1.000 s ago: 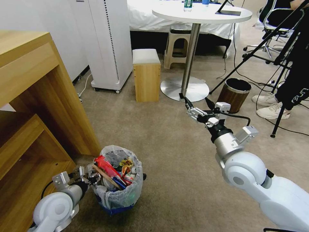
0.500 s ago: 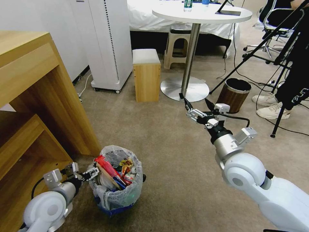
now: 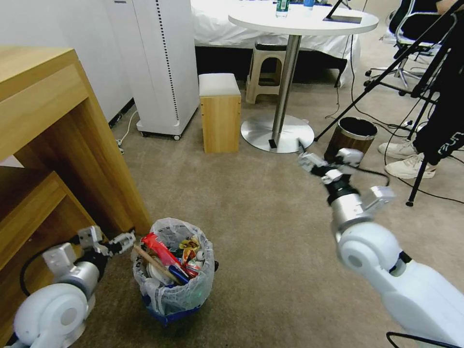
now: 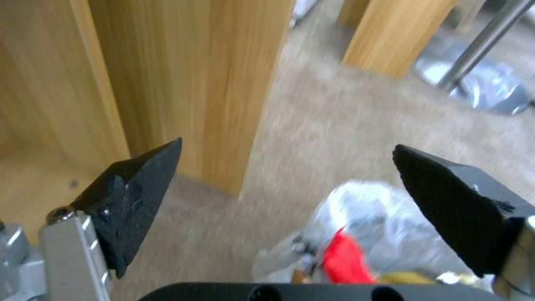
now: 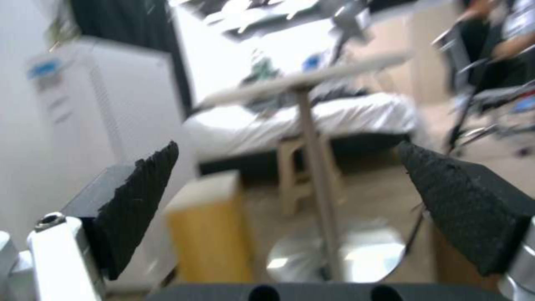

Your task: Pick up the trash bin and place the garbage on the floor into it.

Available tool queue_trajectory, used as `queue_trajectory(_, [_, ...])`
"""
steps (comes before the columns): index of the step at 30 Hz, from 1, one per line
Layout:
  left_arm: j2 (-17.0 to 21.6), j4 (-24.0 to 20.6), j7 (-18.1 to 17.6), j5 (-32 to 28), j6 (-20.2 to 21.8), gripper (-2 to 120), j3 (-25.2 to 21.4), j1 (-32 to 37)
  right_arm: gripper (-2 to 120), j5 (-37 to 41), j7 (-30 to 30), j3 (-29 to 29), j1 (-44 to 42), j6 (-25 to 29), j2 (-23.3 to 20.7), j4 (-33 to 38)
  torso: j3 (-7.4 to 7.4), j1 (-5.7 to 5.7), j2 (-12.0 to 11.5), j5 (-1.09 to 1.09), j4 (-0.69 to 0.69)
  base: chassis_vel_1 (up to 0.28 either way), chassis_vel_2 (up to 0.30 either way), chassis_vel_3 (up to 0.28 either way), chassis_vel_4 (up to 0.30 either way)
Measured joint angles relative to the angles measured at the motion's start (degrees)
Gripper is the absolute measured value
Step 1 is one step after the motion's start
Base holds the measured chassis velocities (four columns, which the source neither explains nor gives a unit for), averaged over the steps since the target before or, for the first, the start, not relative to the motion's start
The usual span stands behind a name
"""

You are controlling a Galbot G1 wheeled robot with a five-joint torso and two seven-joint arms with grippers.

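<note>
1. While the trash bin (image 3: 174, 273) stands on the carpet beside the wooden cabinet (image 3: 58, 145), garbage (image 3: 169, 256) fills it.
2. Left gripper (image 3: 112, 240) just beside bin, fingers wide apart, empty.
3. Right gripper (image 3: 316, 157) raised near the brown bin (image 3: 352, 140), fingers spread, empty.

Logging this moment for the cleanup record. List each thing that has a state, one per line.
Trash bin: upright on the carpet, stuffed with garbage, not held.
Left hand: open, empty, beside the bin, clear of it.
Right hand: open, empty, raised over the carpet.
Brown bin: upright by the round table.
</note>
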Motion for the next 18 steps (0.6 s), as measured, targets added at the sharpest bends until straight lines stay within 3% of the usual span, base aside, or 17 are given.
queue_trajectory(3, [-1.97,-3.27,1.24,3.38,-0.83,100,-1.29,2.37,100,-1.15,-1.93,9.53,-4.24,-0.14,1.21,1.86,-0.01,0.00,0.00,-0.01,0.00,0.000,0.000,0.000,0.000])
queue_trajectory(7, [-3.63,-5.13,2.09,5.76,-1.29,100,-1.75,3.95,100,-3.13,-4.00,15.18,-7.71,0.63,2.02,2.90,-0.01,0.00,0.00,-0.01,0.00,0.000,0.000,0.000,0.000])
queue_trajectory(10, [-6.00,-8.04,3.35,9.14,-1.84,100,-1.89,7.01,100,-4.55,-5.95,22.99,-14.22,0.55,3.58,5.76,-0.01,0.00,0.00,0.00,0.00,0.000,0.000,0.000,0.000])
queue_trajectory(14, [-8.17,-10.63,4.92,12.42,-2.79,100,-1.91,11.16,100,-10.61,-7.42,27.42,-21.59,-0.06,6.62,7.99,-0.01,-0.01,0.01,-0.01,-0.01,0.000,0.000,0.000,0.000])
queue_trajectory(18, [-10.04,-12.31,6.52,16.44,-4.32,100,-1.55,14.59,100,-16.40,-8.45,25.93,-26.30,1.63,9.74,7.00,-0.01,-0.01,0.01,-0.03,-0.01,0.000,0.000,0.000,0.000])
